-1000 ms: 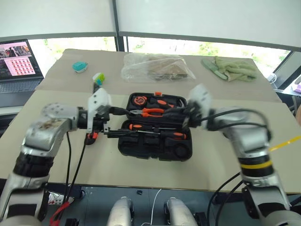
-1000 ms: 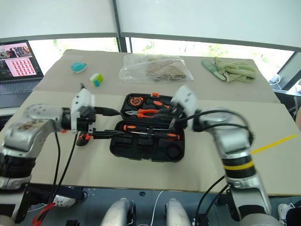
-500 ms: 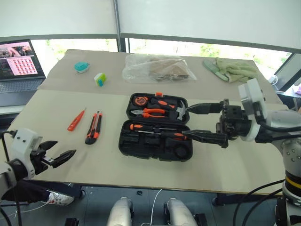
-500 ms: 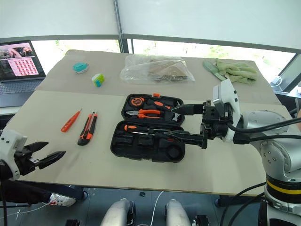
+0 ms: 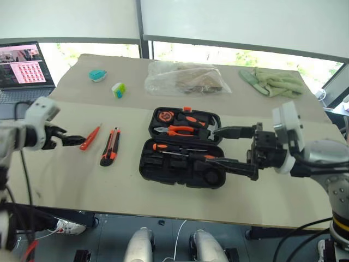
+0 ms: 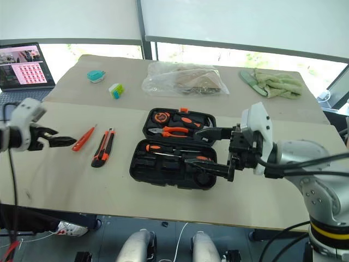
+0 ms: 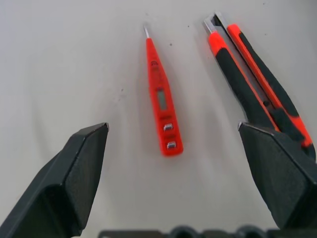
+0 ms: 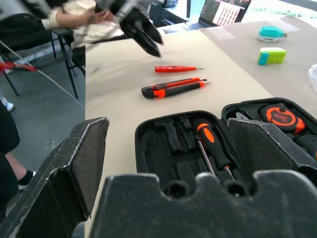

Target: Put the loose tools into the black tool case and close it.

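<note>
The black tool case lies open in the middle of the table, pliers, hammer and tape measure in its far half. Two thin screwdrivers rest in its near half. An orange tester screwdriver and an orange-black utility knife lie side by side on the table left of the case. My left gripper hovers open just left of the tester, with the knife by one finger. My right gripper stands open and empty over the case's right end, pointing left.
A clear plastic bag lies behind the case, green gloves at the back right. A teal item and a green block sit back left. A laptop stands far left. A seated person is beyond the table's left end.
Both grippers were together at the case a second ago. My left arm has swung out left to the tester. My right gripper has opened and drawn back to the right.
</note>
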Robot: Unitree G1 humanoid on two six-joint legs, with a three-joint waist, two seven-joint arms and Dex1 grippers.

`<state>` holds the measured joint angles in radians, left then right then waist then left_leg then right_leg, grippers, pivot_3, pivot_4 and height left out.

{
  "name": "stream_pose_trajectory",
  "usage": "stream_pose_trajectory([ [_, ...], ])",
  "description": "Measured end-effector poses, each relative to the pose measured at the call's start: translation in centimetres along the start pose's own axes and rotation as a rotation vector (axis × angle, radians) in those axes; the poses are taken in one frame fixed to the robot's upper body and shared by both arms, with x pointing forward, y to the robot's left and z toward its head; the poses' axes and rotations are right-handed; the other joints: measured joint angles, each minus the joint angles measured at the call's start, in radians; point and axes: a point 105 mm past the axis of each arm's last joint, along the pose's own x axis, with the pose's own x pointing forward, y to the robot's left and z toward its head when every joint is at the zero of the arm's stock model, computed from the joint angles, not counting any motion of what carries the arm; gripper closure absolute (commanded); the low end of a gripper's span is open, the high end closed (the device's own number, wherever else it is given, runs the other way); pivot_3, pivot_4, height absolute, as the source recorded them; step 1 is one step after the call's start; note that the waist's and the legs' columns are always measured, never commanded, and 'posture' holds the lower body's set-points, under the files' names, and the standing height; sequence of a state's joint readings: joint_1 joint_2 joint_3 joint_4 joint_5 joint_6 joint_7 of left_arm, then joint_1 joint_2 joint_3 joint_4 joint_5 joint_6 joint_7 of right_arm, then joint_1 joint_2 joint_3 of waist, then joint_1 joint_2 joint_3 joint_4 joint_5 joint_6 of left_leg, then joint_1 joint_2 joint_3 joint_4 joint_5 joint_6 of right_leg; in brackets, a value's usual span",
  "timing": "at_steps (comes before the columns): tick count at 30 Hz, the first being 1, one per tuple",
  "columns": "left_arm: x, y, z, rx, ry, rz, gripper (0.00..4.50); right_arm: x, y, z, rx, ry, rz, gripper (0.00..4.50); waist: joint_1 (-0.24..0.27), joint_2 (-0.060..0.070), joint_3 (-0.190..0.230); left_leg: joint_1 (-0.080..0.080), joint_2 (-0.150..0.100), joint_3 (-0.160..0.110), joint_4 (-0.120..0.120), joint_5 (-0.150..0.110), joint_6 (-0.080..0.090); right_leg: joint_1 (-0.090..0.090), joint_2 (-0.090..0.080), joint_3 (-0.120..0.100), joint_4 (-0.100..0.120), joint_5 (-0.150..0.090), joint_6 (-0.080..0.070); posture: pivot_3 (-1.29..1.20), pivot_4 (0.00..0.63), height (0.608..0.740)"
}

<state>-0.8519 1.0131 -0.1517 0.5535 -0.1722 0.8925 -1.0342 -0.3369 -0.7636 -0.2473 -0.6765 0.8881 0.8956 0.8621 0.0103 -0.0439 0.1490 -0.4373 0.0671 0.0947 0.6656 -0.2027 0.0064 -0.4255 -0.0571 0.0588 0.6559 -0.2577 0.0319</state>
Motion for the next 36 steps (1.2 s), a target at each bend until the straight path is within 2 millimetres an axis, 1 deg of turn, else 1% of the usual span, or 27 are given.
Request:
stream_pose_trajectory([
  [1,0.9,0.0,0.1,-0.005,0.022,-0.009,0.0,0.1,0.1,-0.1,0.001,0.0,-0.008,0.03,-0.002,0.0,0.0,0.0,0.0,0.0,0.0,0.0,0.0,0.0,0.0,0.0,0.0,0.0,0.0,0.0,0.15,0.74],
  [4,2.5,0.3,-0.3,-0.003,0.098,-0.003,0.0,0.1,0.3,-0.5,0.006,0.004,-0.035,0.03,-0.009,-0.002,0.001,-0.003,0.0,-0.001,0.0,0.0,0.0,-0.002,0.0,0.0,0.0,0.0,0.0,0.0,0.15,0.74],
  [9,3.9,0.6,-0.5,0.051,0.186,0.017,0.0,0.1,0.5,-0.6,0.0,0.002,-0.071,0.03,-0.01,-0.003,0.002,-0.004,-0.001,-0.003,0.0,0.0,0.0,-0.002,0.0,-0.001,0.0,0.0,0.001,0.0,0.15,0.74],
  [13,4.1,0.6,-0.4,0.08,0.216,0.02,0.0,0.2,0.8,-0.5,0.001,-0.007,-0.08,0.03,-0.009,-0.003,0.002,-0.003,-0.001,-0.003,0.0,0.0,0.0,-0.001,0.0,-0.001,0.0,0.0,0.001,0.0,0.15,0.74],
  [14,4.2,0.6,-0.5,0.086,0.222,0.019,0.52,0.2,0.9,-0.5,-0.003,-0.009,-0.084,0.0,-0.009,-0.003,0.002,-0.003,-0.001,-0.003,0.0,0.0,0.0,-0.001,-0.001,-0.001,0.001,0.0,0.001,0.0,0.15,0.74],
  [15,4.2,0.6,-0.5,0.091,0.227,0.02,0.68,0.2,1.0,-0.4,-0.007,-0.01,-0.087,0.0,-0.009,-0.003,0.001,-0.002,-0.001,-0.004,0.0,0.0,0.0,0.0,-0.001,-0.001,0.001,0.0,0.001,0.0,0.15,0.74],
  [16,4.3,0.5,-0.4,0.093,0.228,0.018,1.07,0.1,1.0,-0.4,-0.008,-0.01,-0.095,0.0,-0.009,-0.003,0.001,-0.002,-0.001,-0.004,0.0,0.0,0.0,0.0,-0.001,-0.001,0.001,0.0,0.001,0.0,0.15,0.74],
  [17,4.3,0.4,-0.4,0.093,0.228,0.017,1.34,0.1,1.1,-0.4,-0.008,-0.01,-0.098,0.0,-0.009,-0.003,0.001,-0.002,-0.001,-0.004,0.0,0.0,0.0,0.0,-0.001,-0.001,0.001,0.0,0.001,0.0,0.15,0.74],
  [18,4.4,0.4,-0.4,0.094,0.229,0.016,1.76,0.1,1.3,-0.4,-0.007,-0.012,-0.096,0.0,-0.009,-0.003,0.001,-0.002,-0.001,-0.004,0.0,0.0,0.0,0.0,-0.001,-0.001,0.001,0.0,0.001,0.0,0.15,0.74],
  [19,4.4,0.4,-0.4,0.095,0.229,0.015,1.99,0.1,1.4,-0.3,-0.009,-0.012,-0.095,0.0,-0.009,-0.003,0.001,-0.002,-0.001,-0.004,0.0,0.0,0.0,0.0,-0.001,-0.001,0.001,0.0,0.001,0.0,0.15,0.74],
  [20,4.4,0.4,-0.4,0.098,0.23,0.014,2.41,0.0,1.4,-0.2,-0.01,-0.015,-0.099,0.0,-0.009,-0.003,0.001,-0.002,-0.001,-0.004,0.001,0.0,0.0,0.0,-0.001,-0.001,0.001,0.0,0.001,0.0,0.15,0.74],
  [24,4.4,0.3,-0.3,0.1,0.229,0.01,3.77,-0.5,1.3,-0.3,-0.015,-0.003,-0.124,0.0,-0.009,-0.003,0.001,-0.002,-0.001,-0.004,0.001,0.0,0.0,0.0,-0.001,-0.001,0.001,-0.001,0.001,0.0,0.15,0.74],
  [25,4.4,0.4,-0.2,0.097,0.222,0.01,4.04,-0.7,1.4,-0.4,-0.006,0.002,-0.125,0.0,-0.009,-0.003,0.001,-0.002,-0.001,-0.005,0.001,0.0,0.0,0.001,-0.001,-0.002,0.001,-0.001,0.001,0.0,0.15,0.74],
  [27,4.4,0.4,0.1,0.1,0.2,0.018,4.08,-1.0,1.4,-0.7,0.011,0.01,-0.132,0.0,-0.009,-0.003,0.002,-0.003,-0.001,-0.005,0.001,0.0,0.0,0.0,-0.001,-0.002,0.001,-0.001,0.001,0.0,0.15,0.74],
  [28,4.4,0.4,0.5,0.113,0.182,0.02,4.08,-1.3,1.4,-0.9,0.017,0.023,-0.138,0.0,-0.008,-0.004,0.002,-0.003,-0.001,-0.006,0.002,0.0,0.0,0.0,-0.001,-0.003,0.001,0.0,0.001,0.0,0.15,0.74],
  [30,4.2,0.3,1.9,0.156,0.134,0.018,4.08,-1.9,1.5,-1.3,0.028,0.051,-0.149,0.0,-0.005,-0.007,0.003,-0.005,-0.001,-0.007,0.003,0.0,0.0,0.0,-0.001,-0.005,0.001,0.0,0.001,0.0,0.15,0.74],
  [31,3.8,0.0,3.4,0.201,0.085,0.007,4.08,-2.2,1.5,-1.5,0.033,0.068,-0.156,0.0,-0.001,-0.009,0.004,-0.006,-0.001,-0.008,0.004,0.0,0.0,0.0,-0.001,-0.005,0.0,0.0,0.001,0.0,0.15,0.74],
  [33,3.0,-2.2,6.6,0.35,-0.026,-0.11,4.08,-2.7,1.6,-2.0,0.045,0.097,-0.162,0.0,0.005,-0.01,0.004,-0.008,-0.001,-0.009,0.005,0.0,0.0,0.0,-0.002,-0.008,0.0,0.0,0.001,0.0,0.15,0.74],
  [34,2.3,-4.2,8.6,0.472,-0.091,-0.198,4.08,-2.9,1.6,-2.3,0.056,0.112,-0.163,0.0,0.008,-0.01,0.004,-0.009,-0.001,-0.009,0.005,0.0,0.0,0.001,-0.003,-0.008,-0.001,0.0,0.001,0.0,0.15,0.74],
  [35,1.7,-5.7,9.7,0.561,-0.132,-0.263,4.08,-3.0,1.7,-2.4,0.059,0.117,-0.162,0.0,0.008,-0.01,0.004,-0.008,-0.002,-0.009,0.006,0.0,0.0,0.002,-0.003,-0.008,-0.001,0.0,0.001,0.0,0.15,0.74],
  [36,1.1,-7.9,10.9,0.682,-0.172,-0.339,4.08,-3.0,1.7,-2.4,0.059,0.117,-0.164,0.0,0.005,-0.009,0.004,-0.008,-0.002,-0.009,0.006,0.0,0.0,0.002,-0.003,-0.008,-0.001,0.0,0.002,0.0,0.15,0.74],
])
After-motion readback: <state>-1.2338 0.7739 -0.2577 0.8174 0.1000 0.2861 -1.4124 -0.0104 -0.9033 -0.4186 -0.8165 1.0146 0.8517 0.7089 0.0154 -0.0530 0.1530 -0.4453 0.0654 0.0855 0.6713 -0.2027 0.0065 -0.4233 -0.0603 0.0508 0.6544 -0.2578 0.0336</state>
